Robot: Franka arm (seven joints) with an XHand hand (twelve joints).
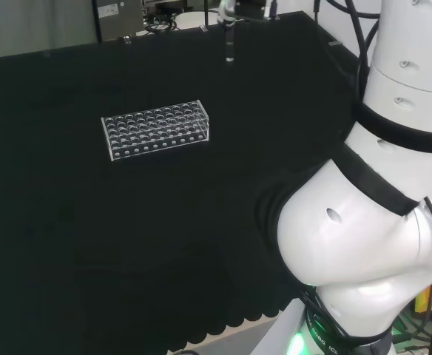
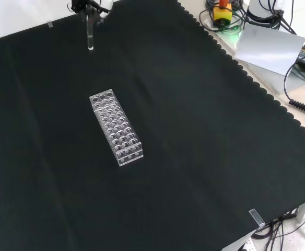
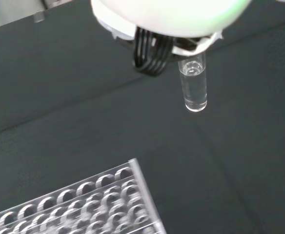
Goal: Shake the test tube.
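Clear tube hanging upright from hand, fingers pinching its top; long axis vertical, round end down. Hand holding it high over cloth, well apart from rack.

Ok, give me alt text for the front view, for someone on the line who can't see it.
At the top left of the front view, the hand holds a clear test tube upright above the black cloth, clear of the rack. A clear plastic test tube rack stands on the cloth nearer the middle, its holes looking empty.
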